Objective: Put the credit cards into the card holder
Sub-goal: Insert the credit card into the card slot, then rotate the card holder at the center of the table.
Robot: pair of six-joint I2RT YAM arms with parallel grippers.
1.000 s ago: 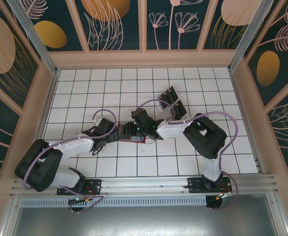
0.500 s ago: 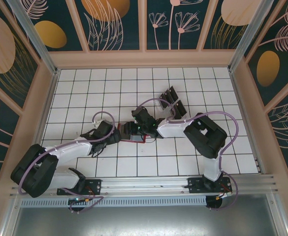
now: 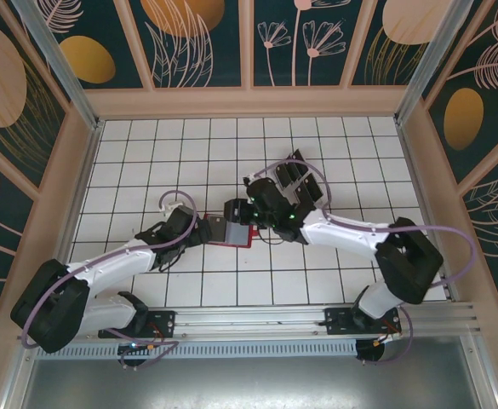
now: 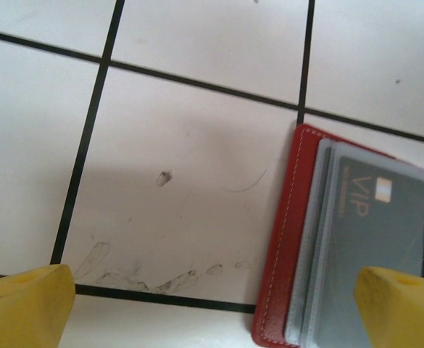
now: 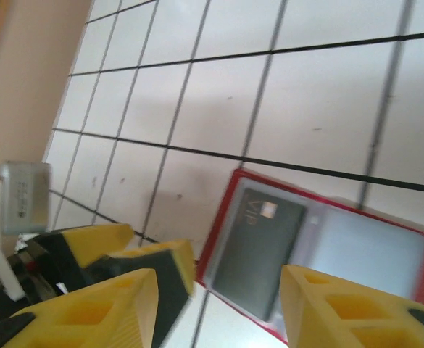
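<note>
The card holder (image 3: 234,233) lies open on the tiles, a red wallet with grey sleeves. One dark credit card (image 5: 259,250) marked VIP sits in its left sleeve, also seen as the card (image 4: 375,239) in the left wrist view. My left gripper (image 3: 201,232) is open at the wallet's left edge, its jaws (image 4: 212,312) wide, one yellow fingertip (image 4: 400,308) over the sleeve. My right gripper (image 3: 247,213) hovers above the wallet's far side, open (image 5: 219,312) with nothing between its fingers. More black credit cards (image 3: 298,175) stand in a slotted tray behind the right wrist.
The card holder (image 5: 320,246) rests near the middle of the white tiled floor (image 3: 146,162). The left gripper's yellow fingers (image 5: 128,243) show beside the wallet in the right wrist view. Wooden walls (image 3: 249,102) ring the table.
The right arm has lifted its gripper higher above the wallet, its elbow swinging right, and its jaws opened slightly. The left gripper edged right to the wallet's edge.
</note>
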